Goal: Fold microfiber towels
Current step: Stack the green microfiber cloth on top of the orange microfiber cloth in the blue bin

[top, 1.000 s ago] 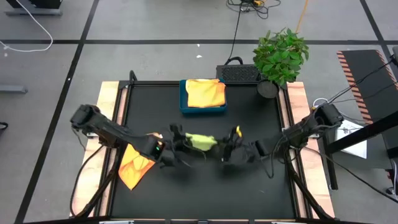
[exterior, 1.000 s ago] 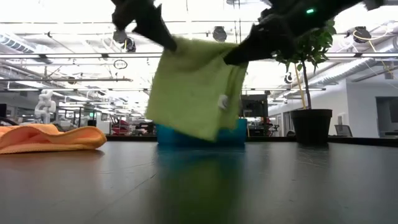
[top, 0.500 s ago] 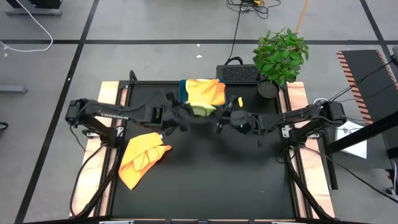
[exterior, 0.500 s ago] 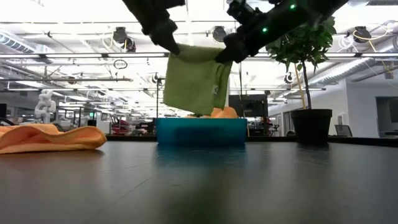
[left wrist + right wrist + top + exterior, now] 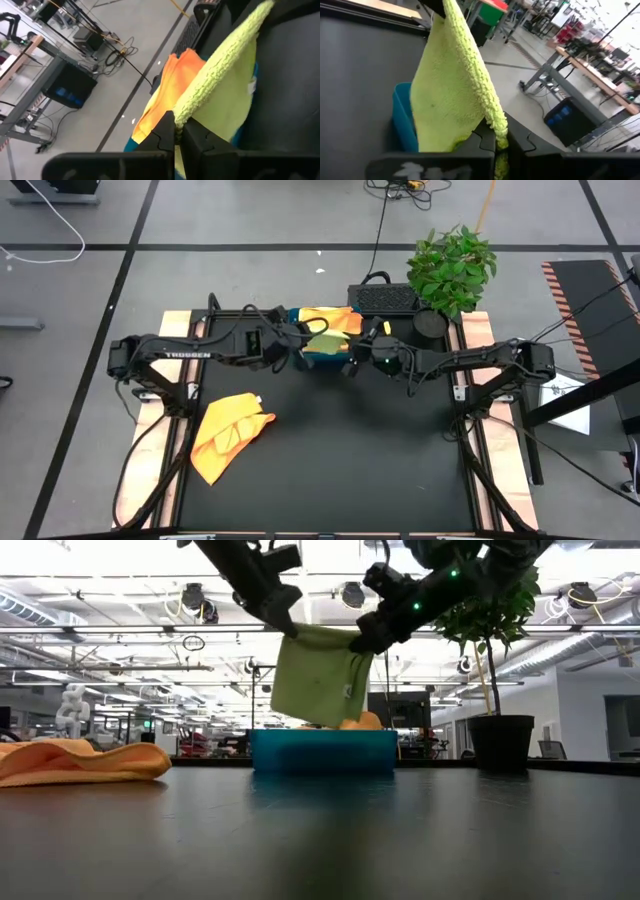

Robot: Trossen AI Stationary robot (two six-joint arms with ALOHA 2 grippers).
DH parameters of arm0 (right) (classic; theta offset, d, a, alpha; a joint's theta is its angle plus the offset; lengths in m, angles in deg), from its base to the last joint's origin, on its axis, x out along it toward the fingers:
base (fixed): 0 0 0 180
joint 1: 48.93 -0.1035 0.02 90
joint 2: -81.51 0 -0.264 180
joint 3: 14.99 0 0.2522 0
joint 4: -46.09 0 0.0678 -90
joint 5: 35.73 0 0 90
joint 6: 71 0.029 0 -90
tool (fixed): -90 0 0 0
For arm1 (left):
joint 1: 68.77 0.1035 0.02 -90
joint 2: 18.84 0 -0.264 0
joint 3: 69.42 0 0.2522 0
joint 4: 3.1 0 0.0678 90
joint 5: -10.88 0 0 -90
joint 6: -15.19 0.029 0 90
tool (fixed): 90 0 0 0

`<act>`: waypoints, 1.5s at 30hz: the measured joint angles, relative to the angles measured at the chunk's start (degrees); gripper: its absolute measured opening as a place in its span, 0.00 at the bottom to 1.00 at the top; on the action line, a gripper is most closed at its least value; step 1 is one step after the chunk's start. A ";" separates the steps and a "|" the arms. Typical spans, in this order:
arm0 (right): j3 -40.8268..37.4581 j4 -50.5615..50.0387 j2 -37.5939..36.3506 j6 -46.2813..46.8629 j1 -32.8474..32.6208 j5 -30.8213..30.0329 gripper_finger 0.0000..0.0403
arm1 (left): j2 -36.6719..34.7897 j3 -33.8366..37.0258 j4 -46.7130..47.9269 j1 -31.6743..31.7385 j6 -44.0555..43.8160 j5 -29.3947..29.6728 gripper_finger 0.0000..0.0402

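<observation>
I work over the black desk, and the blue tray at its far edge is my landmark. A folded orange towel already lies in the tray; another orange towel sits crumpled well away from the tray, on my left side of the desk. The lime green towel hangs folded just above the tray, its lower edge near the tray's rim. My left claw is clamped tight on one top corner and my right claw is clamped tight on the other, both close over the tray.

To do this well, I judge I should keep both corners level and taut, carry the green towel squarely over the orange one, lower until it rests, then let go with both claws together so the fold does not spring open.

The only writing I can read is "TROSSEN" on my left arm.
</observation>
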 joint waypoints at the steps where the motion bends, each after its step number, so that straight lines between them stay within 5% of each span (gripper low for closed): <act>1: 0.00 -0.29 0.00 0.38 0.08 0.22 0.00 | 0.00 0.68 -0.48 0.20 0.14 -0.07 0.02; 22: -0.13 2.56 0.02 0.29 4.53 3.04 0.00 | -0.02 6.13 -12.91 3.17 3.73 -1.27 0.01; 34: -0.09 -5.08 0.04 5.12 3.91 8.00 0.00 | -0.09 12.74 -14.74 4.73 -0.04 -8.31 0.02; 45: -0.08 -6.79 1.60 7.54 4.82 10.20 0.00 | -0.11 15.19 -18.91 5.06 1.58 -9.00 0.02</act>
